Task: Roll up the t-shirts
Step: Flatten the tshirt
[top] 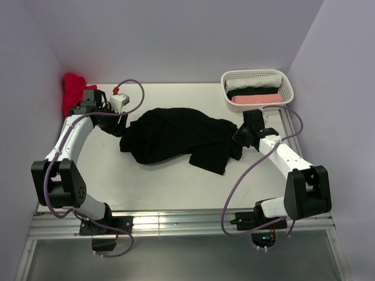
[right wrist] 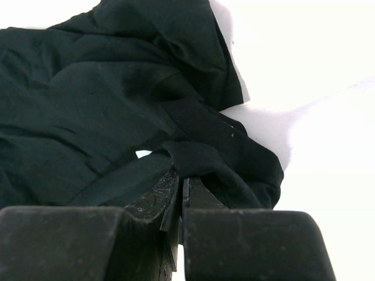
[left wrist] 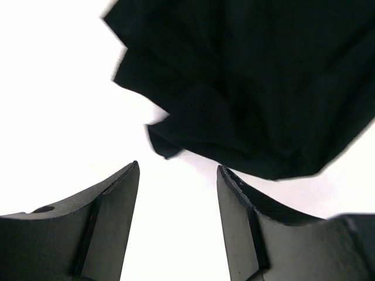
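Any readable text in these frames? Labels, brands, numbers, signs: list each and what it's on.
No readable text in any of the three views.
black t-shirt: plain cloth, no print or tag text showing.
white basket: bare lattice, no label.
red cloth: plain.
white block on the left arm: any marking is too small to read.

My white table (top: pixel 164 187) bears a crumpled black t-shirt (top: pixel 176 137) at its centre, a white basket (top: pixel 255 73) at one o'clock, and a red cloth (top: pixel 73 88) heaped at ten o'clock.
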You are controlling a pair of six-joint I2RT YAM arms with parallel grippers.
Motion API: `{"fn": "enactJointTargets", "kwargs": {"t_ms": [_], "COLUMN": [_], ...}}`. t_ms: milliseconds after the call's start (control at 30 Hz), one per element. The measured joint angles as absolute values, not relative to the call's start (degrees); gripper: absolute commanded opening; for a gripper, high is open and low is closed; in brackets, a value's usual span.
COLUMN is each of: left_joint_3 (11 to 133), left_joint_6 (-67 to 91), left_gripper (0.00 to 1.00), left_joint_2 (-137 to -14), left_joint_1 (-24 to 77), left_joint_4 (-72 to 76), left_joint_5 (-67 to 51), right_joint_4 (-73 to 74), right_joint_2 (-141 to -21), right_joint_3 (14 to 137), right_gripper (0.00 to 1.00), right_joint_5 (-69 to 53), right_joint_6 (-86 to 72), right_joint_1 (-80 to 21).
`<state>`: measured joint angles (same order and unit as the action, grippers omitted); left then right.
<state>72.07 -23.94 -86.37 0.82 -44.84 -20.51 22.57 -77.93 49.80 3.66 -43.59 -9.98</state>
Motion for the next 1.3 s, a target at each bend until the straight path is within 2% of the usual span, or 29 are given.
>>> {"fn": "enactJointTargets", "kwargs": {"t_ms": [167, 433, 1033, 1167, 1233, 1300], "left_joint_3": [77.06, 77.89, 80.42, 80.93, 80.93, 80.93], "left_joint_6": [-23.16, -23.62, -26.02, -26.96, -27.64, -28.12], "left_gripper": [0.63, 0.64, 0.66, 0.6, 0.55, 0.45], "left_joint_2": [-91.37, -99.74, -102.19, -103.02, -103.35, -103.61], "left_joint_1": [0.03, 0.08, 0.08, 0.08, 0.08, 0.08], "left_joint_4": [-44.8, -46.57, -47.99, -48.53, -49.58, -50.41], "left_joint_5": [-20.34, -20.69, -25.74, -27.14, -27.68, -27.92], "right_joint_4": [21.74, 20.49, 19.99, 19.59, 19.51, 19.46], "right_joint_2": [-76.77, -76.55, -76.44, -76.4, -76.4, -76.4], "right_joint_3": [48.49, 47.4, 47.18, 47.18, 47.18, 47.18], "right_gripper": [0.0, 0.0, 0.0, 0.0, 0.0, 0.0], "right_joint_5": [3.6, 3.38, 2.37, 2.13, 2.11, 2.11], "right_joint_6": [-43.59, -43.59, -43.62, -43.62, -43.62, -43.62], "right_joint_1": [-9.58, -9.58, -9.58, -9.58, -9.58, -9.58]}}
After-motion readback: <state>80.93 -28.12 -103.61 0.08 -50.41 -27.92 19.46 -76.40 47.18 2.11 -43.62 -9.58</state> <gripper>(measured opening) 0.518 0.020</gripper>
